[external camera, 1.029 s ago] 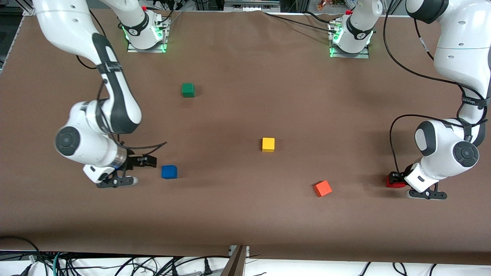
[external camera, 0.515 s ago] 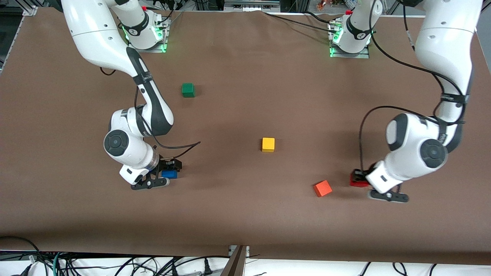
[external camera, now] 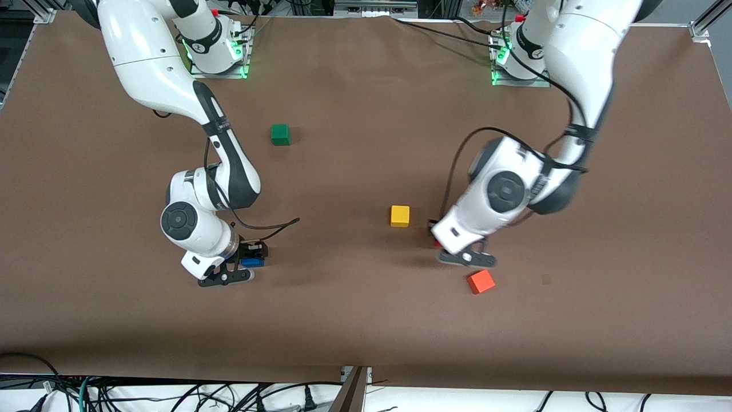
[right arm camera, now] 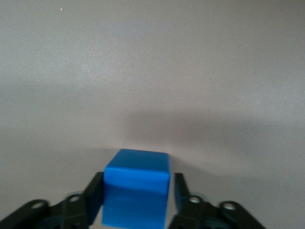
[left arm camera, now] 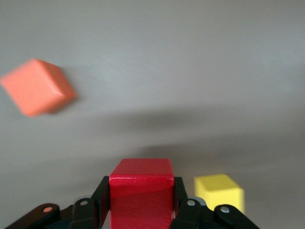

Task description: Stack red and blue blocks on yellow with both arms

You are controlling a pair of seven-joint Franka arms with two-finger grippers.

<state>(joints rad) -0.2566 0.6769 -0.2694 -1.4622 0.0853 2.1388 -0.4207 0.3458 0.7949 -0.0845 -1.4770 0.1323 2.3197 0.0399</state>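
Front view: my left gripper (external camera: 437,243) hangs over the bench (external camera: 366,320), just beside the yellow cube (external camera: 400,216) on the side toward the left arm's end. Only a sliver of the red cube (external camera: 436,243) shows under the wrist. The orange-red cube (external camera: 481,281) lies nearer the camera than the yellow one, the green cube (external camera: 279,134) much farther from it, toward the right arm's end. My right gripper (external camera: 247,262) is low at the blue cube (external camera: 251,262), toward the right arm's end of the bench and well apart from the yellow cube.

Left wrist view: my left gripper (left arm camera: 141,200) is clamped on the red cube (left arm camera: 141,191), one finger flat on each side face. The yellow cube (left arm camera: 219,191) sits just beside it, the orange-red cube (left arm camera: 38,86) farther off and smeared.

Right wrist view: my right gripper (right arm camera: 138,195) straddles the blue cube (right arm camera: 136,188); the fingers are still closing, with a gap between the cube and the right-hand finger.

Handling, my judgement: these are small, plain, matte cubes, likely light and rigid, not fragile and not slippery. Best hold is on two opposite flat faces, fingers square to them, upper half, so the bottom face stays free to land flat. A tilted release would slide a cube off the yellow one.

Writing: none readable on any cube; small marks on the arm bands are too small to read.
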